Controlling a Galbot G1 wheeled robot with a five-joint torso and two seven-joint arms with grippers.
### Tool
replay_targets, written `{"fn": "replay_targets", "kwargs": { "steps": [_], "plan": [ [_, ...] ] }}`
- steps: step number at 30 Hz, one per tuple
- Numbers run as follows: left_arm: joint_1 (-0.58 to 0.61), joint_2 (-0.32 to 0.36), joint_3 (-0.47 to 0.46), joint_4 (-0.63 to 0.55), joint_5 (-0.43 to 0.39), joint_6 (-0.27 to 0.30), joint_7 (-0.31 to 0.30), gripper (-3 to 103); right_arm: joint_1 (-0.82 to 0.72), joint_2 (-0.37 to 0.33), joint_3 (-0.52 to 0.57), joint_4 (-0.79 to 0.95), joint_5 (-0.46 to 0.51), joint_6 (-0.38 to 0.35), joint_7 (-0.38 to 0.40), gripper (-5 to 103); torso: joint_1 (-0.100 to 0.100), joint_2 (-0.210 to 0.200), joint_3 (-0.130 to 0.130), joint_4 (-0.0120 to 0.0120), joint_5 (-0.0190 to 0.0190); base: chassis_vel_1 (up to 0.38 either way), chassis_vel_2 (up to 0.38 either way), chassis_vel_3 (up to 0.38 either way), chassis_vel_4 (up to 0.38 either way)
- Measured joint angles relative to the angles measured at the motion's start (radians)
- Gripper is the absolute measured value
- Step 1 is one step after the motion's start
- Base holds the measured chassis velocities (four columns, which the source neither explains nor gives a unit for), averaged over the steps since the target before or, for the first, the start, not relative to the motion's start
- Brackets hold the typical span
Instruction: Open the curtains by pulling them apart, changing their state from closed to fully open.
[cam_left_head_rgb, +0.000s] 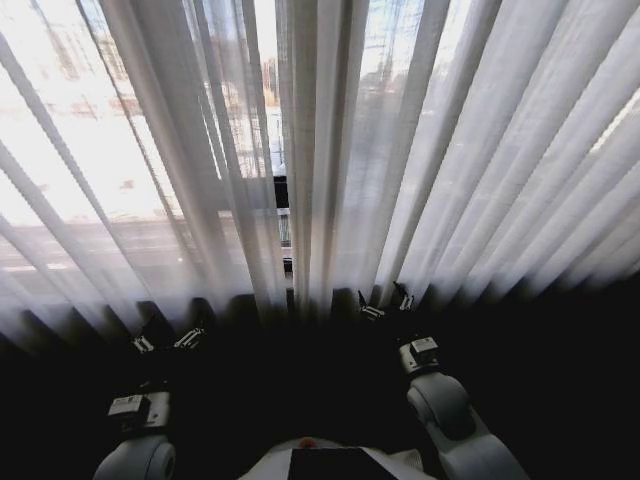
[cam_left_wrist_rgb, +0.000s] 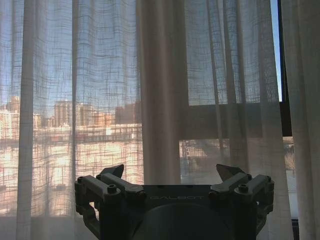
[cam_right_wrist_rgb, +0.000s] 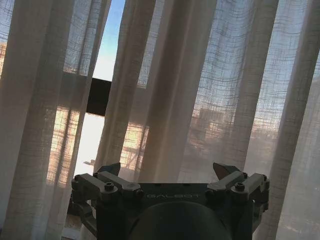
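Two sheer white curtains hang closed across the window, the left panel (cam_left_head_rgb: 150, 170) and the right panel (cam_left_head_rgb: 470, 160) meeting at a narrow gap in the middle. My left gripper (cam_left_head_rgb: 166, 340) is low on the left, open, just short of the left panel's hem. In the left wrist view the left gripper (cam_left_wrist_rgb: 172, 172) faces the pleats (cam_left_wrist_rgb: 160, 100) with nothing between its fingers. My right gripper (cam_left_head_rgb: 385, 304) is open near the right panel's inner edge. The right wrist view shows the right gripper (cam_right_wrist_rgb: 167, 171) open before the folds (cam_right_wrist_rgb: 170, 90).
A black window frame bar (cam_left_head_rgb: 282, 195) shows through the gap between the panels. City buildings lie beyond the glass. The floor below the curtains is dark. My robot body (cam_left_head_rgb: 330, 462) sits at the bottom centre.
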Motion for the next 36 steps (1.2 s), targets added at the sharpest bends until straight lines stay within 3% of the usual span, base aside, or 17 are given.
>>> {"fn": "replay_targets", "kwargs": {
  "steps": [16,23,36],
  "plan": [
    [0.001,-0.014,0.0,-0.002,0.009,0.0,0.0,100,0.015,-0.005,-0.001,-0.017,0.006,0.017,-0.001,100,0.0,0.0,0.0,0.0001,-0.0011,0.245,0.227,-0.244,-0.229],
    [0.003,-0.024,0.003,-0.004,0.015,-0.004,0.0,100,0.019,-0.007,-0.001,-0.022,0.007,0.018,-0.003,100,0.0,0.0,0.0,-0.0001,0.0008,0.005,0.007,-0.012,-0.012],
    [0.001,-0.032,0.003,0.006,0.021,-0.019,0.001,100,0.025,-0.01,-0.005,-0.026,0.007,0.024,-0.004,100,0.0,0.0,0.0,0.0001,-0.0003,-0.079,0.07,0.069,-0.052]
  ]
}}
